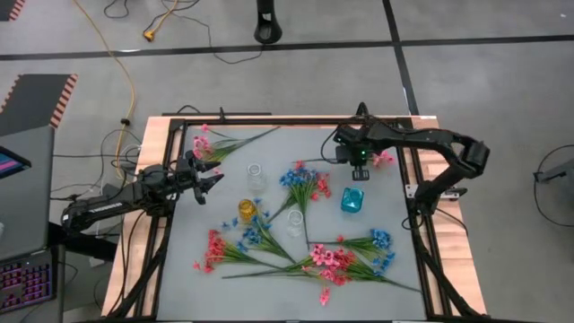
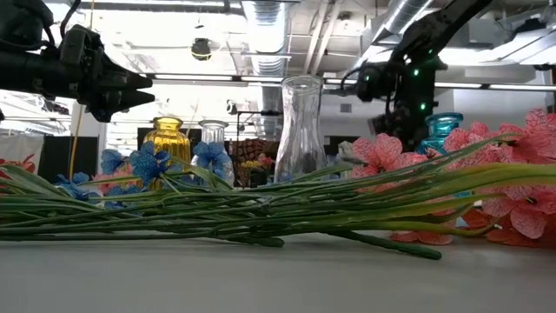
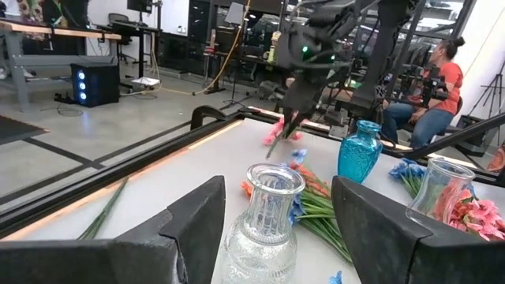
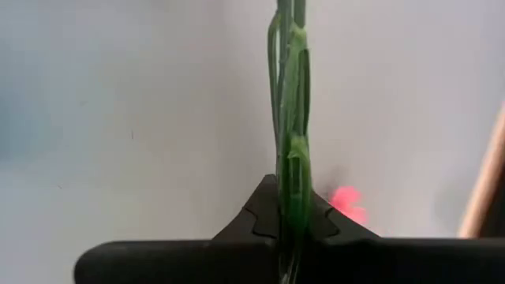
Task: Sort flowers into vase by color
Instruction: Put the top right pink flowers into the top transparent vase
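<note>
- Dark left gripper (image 1: 213, 179) hangs over the worktop's (image 1: 269, 144) left side, fingers wide apart, holding nothing.
- Most flowers (image 1: 314, 260) lie loose on the near half.
- Right gripper (image 1: 356, 161), far right, fingers clamped on a pink flower's stem (image 4: 290, 158).

Bare mat (image 1: 231, 163) around the far vases — near half blocked by sprawled flowers (image 1: 332, 262).

A yellow cable (image 1: 121, 67) crosses the floor.
</note>
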Controlling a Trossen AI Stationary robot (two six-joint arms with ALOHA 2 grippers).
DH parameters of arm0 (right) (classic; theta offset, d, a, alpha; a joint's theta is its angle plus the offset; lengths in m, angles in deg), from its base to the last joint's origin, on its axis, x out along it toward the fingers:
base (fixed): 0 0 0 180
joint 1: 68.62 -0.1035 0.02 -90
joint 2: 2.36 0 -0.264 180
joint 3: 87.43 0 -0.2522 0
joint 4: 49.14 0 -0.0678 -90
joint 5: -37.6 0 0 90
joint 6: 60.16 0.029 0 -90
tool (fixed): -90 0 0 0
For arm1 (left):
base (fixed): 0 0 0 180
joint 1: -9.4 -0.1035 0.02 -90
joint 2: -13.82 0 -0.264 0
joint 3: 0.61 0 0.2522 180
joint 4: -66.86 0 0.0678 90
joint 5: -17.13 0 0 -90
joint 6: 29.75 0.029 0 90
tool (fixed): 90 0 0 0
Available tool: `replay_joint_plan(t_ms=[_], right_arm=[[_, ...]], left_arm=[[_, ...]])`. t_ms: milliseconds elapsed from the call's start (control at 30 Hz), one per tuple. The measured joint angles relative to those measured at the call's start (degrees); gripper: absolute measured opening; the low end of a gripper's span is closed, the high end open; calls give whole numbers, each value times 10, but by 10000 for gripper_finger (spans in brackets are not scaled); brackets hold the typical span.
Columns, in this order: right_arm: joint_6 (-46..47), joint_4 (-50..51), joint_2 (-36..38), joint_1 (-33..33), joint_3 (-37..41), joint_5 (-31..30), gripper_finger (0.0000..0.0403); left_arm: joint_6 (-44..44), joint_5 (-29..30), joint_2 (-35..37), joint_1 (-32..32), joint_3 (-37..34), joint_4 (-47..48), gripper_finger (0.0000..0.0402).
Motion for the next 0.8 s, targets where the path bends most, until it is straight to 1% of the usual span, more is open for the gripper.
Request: replay_joint_plan(t_ms=[100, 200, 533, 667, 800], right_arm=[[0, 0, 29, -2, 0, -3, 54], [0, -1, 57, -9, 0, -32, 64], [0, -20, 120, -49, 0, -139, 36], [-4, -51, 131, -70, 0, -160, 44], [-38, -85, 134, -90, 0, -166, 46]], left_arm=[[0, 0, 0, 0, 0, 0, 221], [0, 0, 0, 0, 0, 0, 221], [-27, 0, 0, 0, -1, -9, 221], [-39, 0, 0, 0, -1, -9, 221], [-40, 0, 0, 0, -1, -9, 221]])
